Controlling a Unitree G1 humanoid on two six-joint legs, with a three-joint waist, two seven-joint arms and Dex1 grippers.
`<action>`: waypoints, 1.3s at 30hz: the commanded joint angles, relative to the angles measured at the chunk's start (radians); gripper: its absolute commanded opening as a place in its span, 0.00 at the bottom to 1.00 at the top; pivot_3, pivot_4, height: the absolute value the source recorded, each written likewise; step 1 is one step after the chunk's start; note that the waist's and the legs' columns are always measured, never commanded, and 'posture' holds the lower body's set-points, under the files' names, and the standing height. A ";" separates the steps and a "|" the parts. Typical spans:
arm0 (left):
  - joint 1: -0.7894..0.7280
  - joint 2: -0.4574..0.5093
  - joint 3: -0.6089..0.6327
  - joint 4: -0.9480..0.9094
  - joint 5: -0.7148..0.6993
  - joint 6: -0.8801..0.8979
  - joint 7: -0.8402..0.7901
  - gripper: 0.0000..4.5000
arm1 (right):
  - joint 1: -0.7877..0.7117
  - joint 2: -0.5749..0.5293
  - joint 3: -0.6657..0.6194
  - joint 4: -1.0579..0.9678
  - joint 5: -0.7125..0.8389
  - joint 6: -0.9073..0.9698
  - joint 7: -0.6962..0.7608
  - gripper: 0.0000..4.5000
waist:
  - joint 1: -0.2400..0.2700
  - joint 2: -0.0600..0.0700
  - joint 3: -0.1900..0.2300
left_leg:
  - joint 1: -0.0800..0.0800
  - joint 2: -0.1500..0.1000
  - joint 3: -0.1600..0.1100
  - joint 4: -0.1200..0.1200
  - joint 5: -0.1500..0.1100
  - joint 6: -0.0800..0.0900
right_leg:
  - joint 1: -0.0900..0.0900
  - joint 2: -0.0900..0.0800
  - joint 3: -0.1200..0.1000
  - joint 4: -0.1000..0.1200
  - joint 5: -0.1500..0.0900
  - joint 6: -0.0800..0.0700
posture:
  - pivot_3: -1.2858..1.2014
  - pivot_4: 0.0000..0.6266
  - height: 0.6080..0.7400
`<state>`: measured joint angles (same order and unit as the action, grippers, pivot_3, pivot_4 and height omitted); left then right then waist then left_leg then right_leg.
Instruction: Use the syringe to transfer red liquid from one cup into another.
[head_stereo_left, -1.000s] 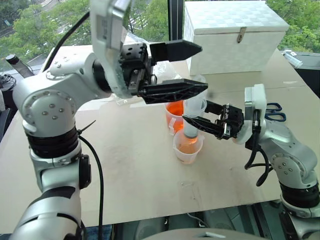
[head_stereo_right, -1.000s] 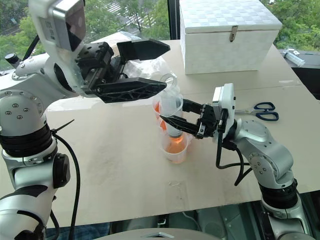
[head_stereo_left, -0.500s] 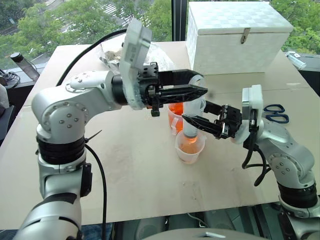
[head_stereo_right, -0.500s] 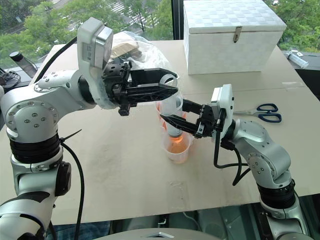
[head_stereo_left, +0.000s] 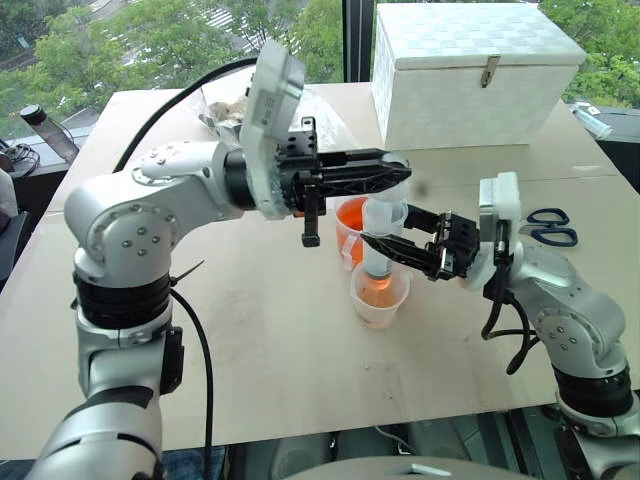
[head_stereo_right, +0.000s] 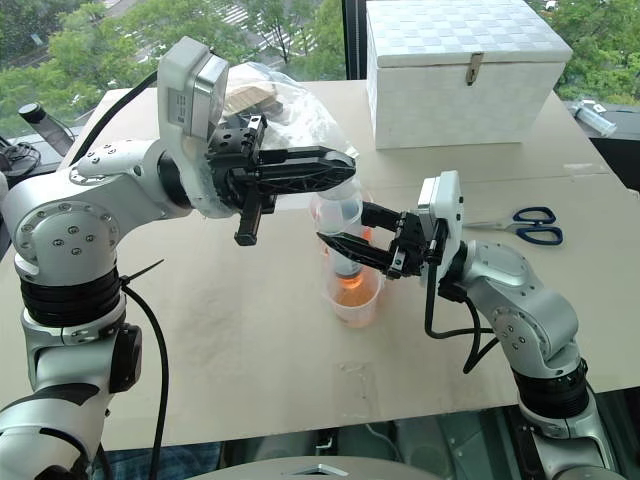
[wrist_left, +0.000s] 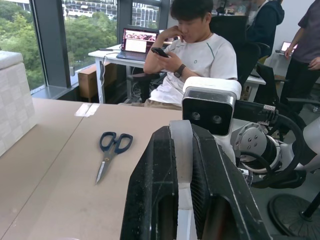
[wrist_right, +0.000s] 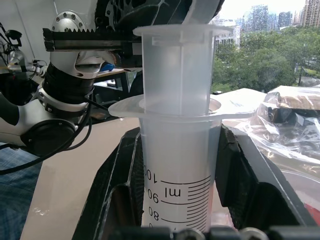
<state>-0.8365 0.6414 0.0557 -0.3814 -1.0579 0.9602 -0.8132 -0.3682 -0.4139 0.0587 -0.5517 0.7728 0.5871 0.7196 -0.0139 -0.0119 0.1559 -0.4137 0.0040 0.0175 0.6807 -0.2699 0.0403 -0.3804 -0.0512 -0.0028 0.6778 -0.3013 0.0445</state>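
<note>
Closing left end effector (head_stereo_left: 395, 180) since earlier

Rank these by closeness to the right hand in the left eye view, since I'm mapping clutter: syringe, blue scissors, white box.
1. The syringe, gripped upright in the right hand.
2. The blue scissors, on the table behind that arm's wrist.
3. The white box, at the table's far edge.

Two cups (head_stereo_left: 379, 296) (head_stereo_left: 351, 220), one held syringe (head_stereo_left: 383, 232), one pair of scissors (head_stereo_left: 548, 225), one white box (head_stereo_left: 470, 70).
</note>
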 joint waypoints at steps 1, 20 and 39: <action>0.017 0.008 -0.029 -0.035 0.009 0.001 -0.028 0.00 | -0.032 0.011 -0.042 -0.041 0.052 -0.012 -0.015 0.33 | 0.000 0.000 0.000 | 0.000 0.000 0.000 0.000 0.000 0.000 | 0.000 0.000 0.000 0.000 0.000 0.000 | 0.52 0.24 1.00; 0.107 0.015 -0.075 -0.060 0.064 -0.029 -0.050 0.00 | -0.113 0.008 -0.103 -0.022 0.147 0.005 -0.060 0.33 | 0.000 0.000 0.000 | 0.000 0.000 0.000 0.000 0.000 0.000 | 0.000 0.000 0.000 0.000 0.000 0.000 | 0.52 0.24 1.00; -0.023 -0.056 0.097 0.026 -0.047 -0.060 0.060 0.99 | -0.069 -0.015 -0.095 -0.020 0.153 0.026 -0.048 0.33 | -0.002 0.000 0.000 | 0.000 0.000 0.000 0.000 0.000 0.000 | 0.000 0.000 0.000 0.000 0.000 0.000 | 0.52 0.24 1.00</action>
<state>-0.8489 0.5730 0.1167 -0.3320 -1.0652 0.8914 -0.7564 -0.4235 -0.4253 -0.0173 -0.5359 0.9034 0.6265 0.6682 -0.0157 -0.0121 0.1560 -0.4139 0.0041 0.0172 0.6806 -0.2700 0.0404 -0.3804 -0.0514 -0.0028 0.6775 -0.3013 0.0445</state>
